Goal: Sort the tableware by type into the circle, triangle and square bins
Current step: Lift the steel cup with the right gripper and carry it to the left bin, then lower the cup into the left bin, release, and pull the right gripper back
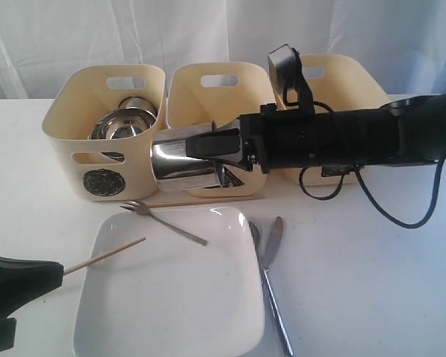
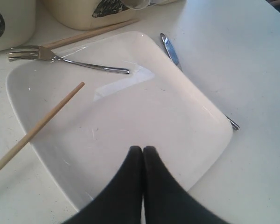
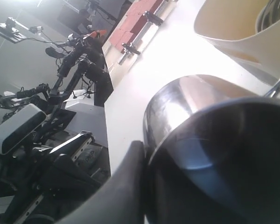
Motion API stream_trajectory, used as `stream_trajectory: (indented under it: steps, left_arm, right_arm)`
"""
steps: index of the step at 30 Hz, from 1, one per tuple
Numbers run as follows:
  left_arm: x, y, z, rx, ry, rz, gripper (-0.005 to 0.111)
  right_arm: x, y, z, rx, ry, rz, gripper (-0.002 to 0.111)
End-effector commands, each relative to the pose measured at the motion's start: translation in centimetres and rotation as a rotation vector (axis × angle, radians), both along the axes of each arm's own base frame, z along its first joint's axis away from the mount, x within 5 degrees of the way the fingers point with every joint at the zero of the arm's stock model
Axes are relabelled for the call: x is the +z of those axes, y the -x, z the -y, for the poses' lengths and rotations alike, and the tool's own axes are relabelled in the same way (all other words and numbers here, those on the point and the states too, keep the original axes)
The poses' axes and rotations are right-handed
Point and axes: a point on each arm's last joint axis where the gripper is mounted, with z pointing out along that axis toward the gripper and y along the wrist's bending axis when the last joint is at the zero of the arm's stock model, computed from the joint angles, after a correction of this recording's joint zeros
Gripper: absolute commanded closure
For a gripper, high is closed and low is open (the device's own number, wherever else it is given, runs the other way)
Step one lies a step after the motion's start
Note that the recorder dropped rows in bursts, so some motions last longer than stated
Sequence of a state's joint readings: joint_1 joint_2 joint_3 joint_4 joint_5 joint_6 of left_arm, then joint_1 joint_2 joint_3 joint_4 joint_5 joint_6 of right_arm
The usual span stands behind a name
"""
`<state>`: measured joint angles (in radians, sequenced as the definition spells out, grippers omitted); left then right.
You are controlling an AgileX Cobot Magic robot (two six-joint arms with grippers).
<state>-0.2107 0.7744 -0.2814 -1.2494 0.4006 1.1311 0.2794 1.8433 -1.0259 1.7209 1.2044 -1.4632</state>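
At left, above the large white square plate [image 2: 144, 112]: left hand [image 2: 143, 150] pinched shut, empty, chopstick [image 2: 42, 122] slanting across the plate's rim. Behind, in the circle bin [image 1: 67, 141]: steel bowl [image 1: 123, 123]. Mid-scene, before the middle bin [image 1: 201, 93]: steel mug [image 1: 175, 160] tipped sideways, clamped in the right hand [image 1: 208, 152]. Right of plate, on the counter [image 1: 372, 282]: knife [image 1: 271, 253].

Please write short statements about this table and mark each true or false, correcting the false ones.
1. The right gripper holds a shiny steel mug. True.
2. A steel bowl sits in the cream-yellow plastic bin marked with a circle. True.
3. The small steel fork lies in that bin. False: the fork lies across the edge of the large white square plate.
4. The left gripper is open. False: its jaws are shut and empty.
5. The steel knife lies on the table beside the plate. True.
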Motion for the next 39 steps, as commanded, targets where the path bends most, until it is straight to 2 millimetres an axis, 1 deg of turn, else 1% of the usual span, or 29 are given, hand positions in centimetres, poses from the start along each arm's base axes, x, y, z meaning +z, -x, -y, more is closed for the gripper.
stream_trajectory:
  steps: [1,4,7,10,14,18,24,28,33,39]
  left_arm:
    - [-0.1,0.2,0.1,-0.004,0.014,-0.006,0.107]
    - [-0.1,0.2,0.1,-0.004,0.014,-0.006,0.107]
    - [-0.1,0.2,0.0,-0.001,0.013,-0.004,0.107]
    - [0.0,0.0,-0.1,0.024,0.011,0.002,0.107]
    - [-0.1,-0.2,-0.3,0.05,0.003,0.009,0.107]
    - [-0.1,-0.2,-0.3,0.05,0.003,0.009,0.107]
    - [-0.1,-0.3,-0.4,0.062,-0.001,0.013,0.107]
    - [-0.1,-0.4,-0.5,0.075,-0.006,0.018,0.107]
    - [-0.1,-0.5,-0.6,0.095,-0.014,0.025,0.107]
    - [-0.1,-0.7,-0.8,0.117,-0.023,0.033,0.107]
  right_arm:
    - [0.8,0.0,-0.2,0.013,-0.023,0.121,0.108]
    - [0.9,0.3,-0.1,0.075,0.027,0.231,0.108]
    - [1.8,0.4,-0.4,0.11,0.044,0.31,0.108]
    - [3.2,0.0,-1.0,0.123,0.029,0.39,0.108]
    - [5.0,-0.4,-2.4,0.149,0.026,0.507,0.108]
    - [6.0,-1.4,-3.8,0.11,0.144,0.664,0.108]
    - [7.3,-1.7,-6.1,0.12,0.28,0.985,0.108]
    - [7.9,-2.2,-7.5,0.073,0.378,1.153,0.108]
    - [7.1,-3.1,-9.8,0.06,0.43,1.185,0.108]
    - [4.1,-4.4,-12.8,0.104,0.434,1.163,0.108]
